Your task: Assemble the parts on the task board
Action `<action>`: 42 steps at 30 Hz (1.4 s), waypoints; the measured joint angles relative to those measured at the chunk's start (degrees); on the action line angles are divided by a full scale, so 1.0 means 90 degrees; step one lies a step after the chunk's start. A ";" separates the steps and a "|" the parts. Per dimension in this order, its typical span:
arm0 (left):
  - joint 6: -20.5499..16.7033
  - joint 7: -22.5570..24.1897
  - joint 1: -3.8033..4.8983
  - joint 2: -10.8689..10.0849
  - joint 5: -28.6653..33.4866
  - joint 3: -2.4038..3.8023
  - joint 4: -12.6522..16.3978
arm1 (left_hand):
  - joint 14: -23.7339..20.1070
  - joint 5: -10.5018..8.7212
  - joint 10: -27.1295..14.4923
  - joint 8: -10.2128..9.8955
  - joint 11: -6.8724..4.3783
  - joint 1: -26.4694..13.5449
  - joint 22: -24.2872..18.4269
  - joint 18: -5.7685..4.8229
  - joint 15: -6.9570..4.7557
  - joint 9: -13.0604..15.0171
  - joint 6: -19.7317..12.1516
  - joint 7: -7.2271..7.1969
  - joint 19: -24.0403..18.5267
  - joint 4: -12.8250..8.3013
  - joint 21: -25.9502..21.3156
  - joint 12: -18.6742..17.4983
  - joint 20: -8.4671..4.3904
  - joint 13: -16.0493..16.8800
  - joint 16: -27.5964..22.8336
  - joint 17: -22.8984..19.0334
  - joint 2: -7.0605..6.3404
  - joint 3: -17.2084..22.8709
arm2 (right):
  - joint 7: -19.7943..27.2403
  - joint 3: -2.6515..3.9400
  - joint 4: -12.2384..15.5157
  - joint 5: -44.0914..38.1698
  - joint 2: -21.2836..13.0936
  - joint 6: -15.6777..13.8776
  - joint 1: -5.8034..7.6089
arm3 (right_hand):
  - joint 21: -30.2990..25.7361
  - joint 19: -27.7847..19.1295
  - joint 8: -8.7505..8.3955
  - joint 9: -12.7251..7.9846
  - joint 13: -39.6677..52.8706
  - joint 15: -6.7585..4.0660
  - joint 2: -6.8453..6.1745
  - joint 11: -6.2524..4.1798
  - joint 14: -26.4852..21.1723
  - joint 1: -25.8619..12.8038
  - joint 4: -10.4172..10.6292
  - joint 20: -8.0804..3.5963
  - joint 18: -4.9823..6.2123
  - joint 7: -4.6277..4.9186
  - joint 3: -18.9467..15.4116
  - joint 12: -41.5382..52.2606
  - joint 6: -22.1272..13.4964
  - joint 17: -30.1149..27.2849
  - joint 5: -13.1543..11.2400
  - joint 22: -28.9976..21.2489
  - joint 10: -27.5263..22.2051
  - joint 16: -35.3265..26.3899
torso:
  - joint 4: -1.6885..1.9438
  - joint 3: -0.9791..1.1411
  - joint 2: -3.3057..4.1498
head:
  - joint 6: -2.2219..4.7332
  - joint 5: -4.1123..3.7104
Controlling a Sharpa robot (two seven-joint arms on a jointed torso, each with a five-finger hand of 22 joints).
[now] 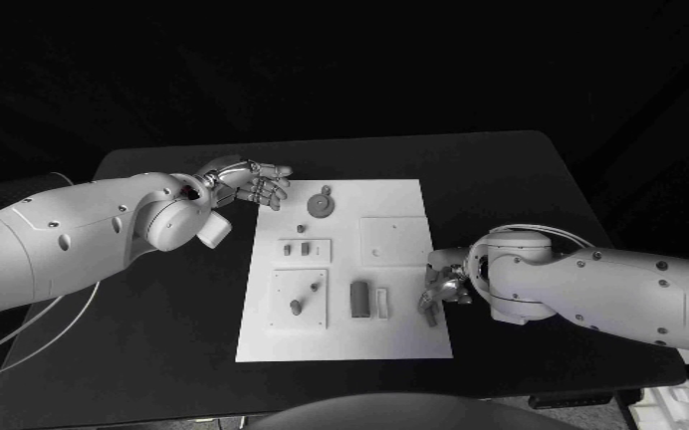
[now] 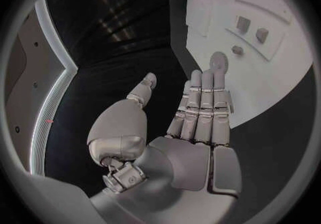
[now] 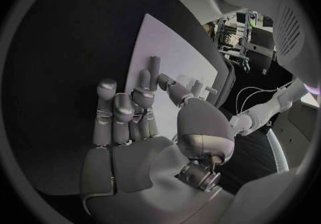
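Near the task board's right edge, the right hand pinched a grey part, needing careful alignment; left hand hovered open.

Right hand fingers overlapping task board right edge, hiding part of board beneath; whether fingers are touching grey part beside them, or just hovering, staying unclear. Right forearm running off head view right edge. Left arm being cut by left edge. Small parts in recessed plates showing too tiny to identify. Counter front edge being cut off at bottom.
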 measured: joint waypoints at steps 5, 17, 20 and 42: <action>0.0004 -0.0006 0.0000 0.0004 0.0000 0.0000 -0.0002 | 0.0000 0.0000 0.0000 0.0000 0.0000 0.0000 -0.0005 0.0000 0.0000 0.0000 0.0000 0.0000 0.0000 0.0000 0.0000 0.0000 0.0000 0.0000 0.0000 0.0004 0.0000 0.0000 | -0.0020 -0.0029 0.0010 0.0399 -0.0012 -0.0142 0.0028 | 0.0000 -0.0011 -0.0035 0.0005 0.0000 0.0005 0.0053 0.0013 -0.0005 0.0008 0.0000 0.0011 -0.0001 0.0006 -0.0014 0.0000 -0.0098 0.0007 0.0069 0.0000 -0.0013 0.0000 | 0.0000 0.0000 0.0000 | 0.0001 0.0007; 0.0018 -0.0026 0.0000 0.0010 -0.0001 0.0000 -0.0005 | 0.0000 0.0000 0.0000 0.0000 0.0000 0.0000 -0.0005 0.0000 0.0000 0.0001 0.0000 0.0000 0.0000 0.0000 0.0000 0.0000 0.0000 0.0005 0.0000 0.0003 0.0000 0.0000 | -0.0023 -0.0048 -0.0059 0.1531 -0.0002 -0.0390 0.0233 | 0.0000 -0.0021 -0.0024 0.0008 0.0000 -0.0012 0.0223 0.0035 0.0012 -0.0023 0.0018 0.0021 -0.0001 0.0095 -0.0069 0.0000 -0.0251 0.0006 0.0017 -0.0001 -0.0035 0.0000 | 0.0001 0.0000 0.0000 | -0.0012 0.0015; 0.0023 -0.0033 0.0000 0.0012 -0.0001 0.0000 -0.0006 | 0.0000 0.0000 0.0000 0.0000 0.0000 0.0000 -0.0004 0.0000 0.0000 0.0001 0.0000 0.0000 0.0000 0.0000 0.0000 0.0000 0.0000 0.0004 0.0000 0.0003 0.0000 0.0000 | -0.0017 -0.0047 -0.0056 0.1688 0.0032 -0.0447 0.0291 | 0.0000 -0.0021 -0.0020 0.0009 -0.0001 -0.0012 0.0223 0.0035 0.0012 -0.0023 0.0018 0.0022 -0.0001 0.0095 -0.0069 0.0000 -0.0251 0.0005 0.0017 -0.0001 -0.0035 0.0000 | 0.0001 0.0001 0.0001 | -0.0012 0.0023; 0.0058 -0.0055 0.0000 0.0033 -0.0008 0.0000 -0.0013 | 0.0000 0.0000 0.0000 0.0000 0.0000 0.0000 -0.0003 0.0000 0.0000 -0.0005 0.0000 0.0000 0.0000 0.0000 0.0000 0.0000 0.0000 0.0003 0.0000 0.0007 0.0000 0.0000 | 0.0004 -0.0046 -0.0310 0.2228 0.0758 -0.0523 0.0330 | 0.0000 -0.0023 -0.0020 0.0012 0.0004 0.0002 0.0246 0.0022 -0.0002 0.0002 0.0018 0.0024 -0.0001 0.0106 -0.0085 0.0000 -0.0262 0.0010 -0.0033 -0.0002 -0.0022 0.0000 | 0.0007 -0.0004 0.0001 | 0.0004 0.0057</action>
